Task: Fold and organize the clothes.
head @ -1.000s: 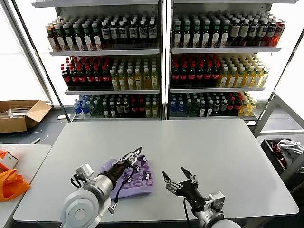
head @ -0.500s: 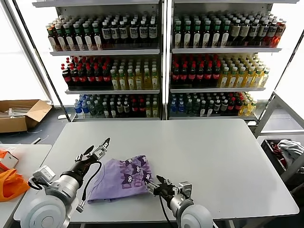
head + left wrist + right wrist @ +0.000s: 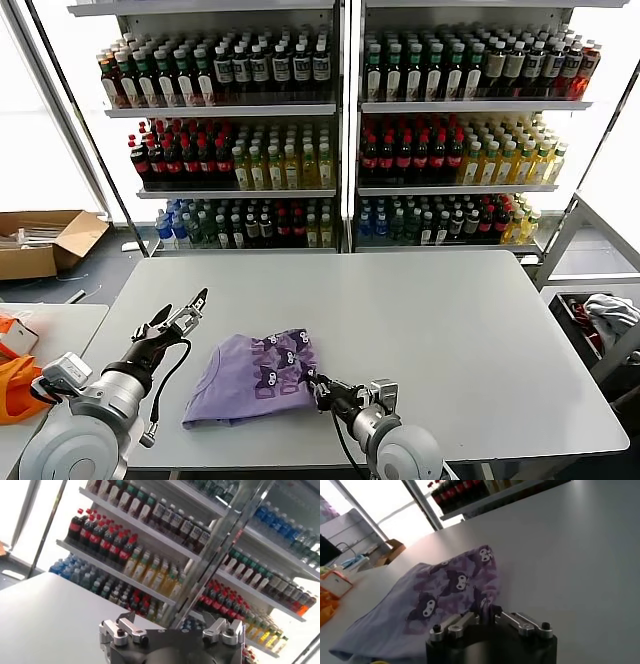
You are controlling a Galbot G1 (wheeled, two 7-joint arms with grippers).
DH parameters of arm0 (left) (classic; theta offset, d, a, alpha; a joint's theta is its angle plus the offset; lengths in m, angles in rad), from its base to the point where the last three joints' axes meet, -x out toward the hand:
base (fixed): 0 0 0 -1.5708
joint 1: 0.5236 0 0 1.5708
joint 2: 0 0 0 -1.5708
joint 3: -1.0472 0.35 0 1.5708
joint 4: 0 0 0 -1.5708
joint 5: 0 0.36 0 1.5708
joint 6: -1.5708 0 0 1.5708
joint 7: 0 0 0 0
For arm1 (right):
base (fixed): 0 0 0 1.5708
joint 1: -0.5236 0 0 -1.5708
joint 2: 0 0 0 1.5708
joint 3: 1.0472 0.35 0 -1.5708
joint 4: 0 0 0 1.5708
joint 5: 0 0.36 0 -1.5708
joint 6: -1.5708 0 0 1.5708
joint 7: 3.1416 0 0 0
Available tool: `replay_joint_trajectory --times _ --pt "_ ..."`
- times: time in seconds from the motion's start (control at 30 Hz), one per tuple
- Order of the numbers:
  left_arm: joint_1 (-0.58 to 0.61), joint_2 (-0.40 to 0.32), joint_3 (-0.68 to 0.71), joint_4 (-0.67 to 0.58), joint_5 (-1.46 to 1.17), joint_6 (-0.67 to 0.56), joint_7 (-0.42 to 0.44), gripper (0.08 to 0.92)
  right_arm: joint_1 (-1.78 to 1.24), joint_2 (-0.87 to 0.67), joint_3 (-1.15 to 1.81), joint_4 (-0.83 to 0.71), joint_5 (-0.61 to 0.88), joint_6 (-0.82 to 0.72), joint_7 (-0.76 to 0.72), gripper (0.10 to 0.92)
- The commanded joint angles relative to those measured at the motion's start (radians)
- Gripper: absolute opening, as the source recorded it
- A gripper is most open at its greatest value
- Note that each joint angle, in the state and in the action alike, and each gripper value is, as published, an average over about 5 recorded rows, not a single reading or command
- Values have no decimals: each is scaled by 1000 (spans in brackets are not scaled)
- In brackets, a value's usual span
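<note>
Spotted the lavender T-shirt (image 3: 250,380) lying in a loose, half-folded heap on the grey table (image 3: 450,330), toward the near edge and left of centre. Had the dark purple cartoon print facing up on the right-hand part, plain lavender on the left. Looked rumpled rather than flat, with a thick fold along the near-left hem.

Found the right gripper (image 3: 320,388) down low at the shirt's near-right edge, just above the tabletop. Checked the right wrist view too: same right gripper (image 3: 485,611) with fingers drawn in to a narrow gap, pinching the printed edge of the T-shirt (image 3: 445,595). Seemed like a small bite of fabric, nothing more. Couldn't tell how deep the cloth sat between the pads.

Saw the left gripper (image 3: 172,318) off to the left of the shirt, raised a bit over the table, fingers spread wide, holding nothing and not touching the cloth. Got nothing but table and drink racks from the left wrist view, with the gripper's knuckles at the edge of the shot.

Other stuff around: tall shelves of bottled drinks (image 3: 340,130) behind the table, a cardboard box (image 3: 45,240) on the floor at far left, and a bright orange fabric thing (image 3: 20,385) on a separate side table (image 3: 60,330), well apart from the shirt.
</note>
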Motion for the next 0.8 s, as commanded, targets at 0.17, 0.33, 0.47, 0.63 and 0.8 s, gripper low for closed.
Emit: replay_joint_trajectory --times 0.17,0.33,0.47,0.63,0.8 --pt "22 2 -53 7 13 -4 14 823 -50 -57 113 97 -101 25 -147 120" --pt "23 3 -59 13 11 -6 17 823 -134 -136 221 184 -136 4 -159 107" --pt "16 -1 -50 19 11 -6 19 823 -233 -204 301 234 -301 -37 -149 107" --pt "6 -11 -27 38 22 -4 28 823 -323 -230 372 251 -461 -40 -137 107" --pt "41 -16 49 66 166 9 127 823 -302 -232 365 231 -485 -39 -137 107"
